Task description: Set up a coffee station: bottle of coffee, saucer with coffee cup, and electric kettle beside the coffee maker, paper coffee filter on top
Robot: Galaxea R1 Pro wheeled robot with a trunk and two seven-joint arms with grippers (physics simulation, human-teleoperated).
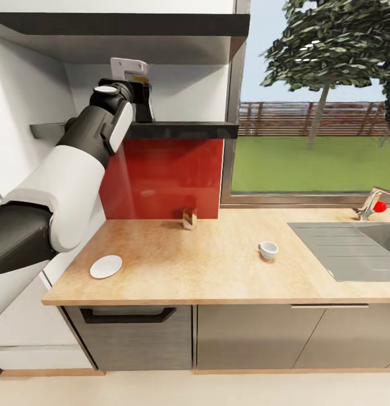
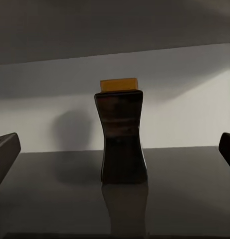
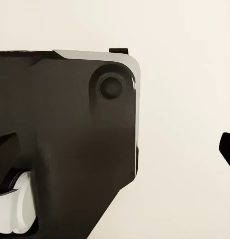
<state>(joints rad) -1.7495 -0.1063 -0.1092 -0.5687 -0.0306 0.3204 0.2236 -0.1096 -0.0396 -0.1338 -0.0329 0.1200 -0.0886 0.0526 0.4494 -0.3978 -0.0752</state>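
Note:
The bottle of coffee (image 2: 122, 134), dark brown with a yellow-tan cap, stands upright on the black kitchen shelf (image 1: 184, 130). My left gripper (image 2: 119, 147) is raised to the shelf and open. Its fingers (image 2: 6, 153) stand wide on either side of the bottle, apart from it. In the head view the left gripper (image 1: 137, 91) covers most of the bottle (image 1: 145, 111). On the kitchen countertop (image 1: 217, 270) the white saucer (image 1: 106, 266) lies near the left front corner. The white coffee cup (image 1: 268, 249) stands apart to its right. My right gripper's one visible finger (image 3: 227, 149) sits far to one side.
A small tan box (image 1: 189, 218) stands by the red backsplash. A sink (image 1: 353, 248) and a faucet (image 1: 371, 204) with a red knob take the counter's right end. A thicker black board (image 1: 122, 25) hangs above the shelf. A white boxy shape (image 1: 129, 66) shows above my left wrist.

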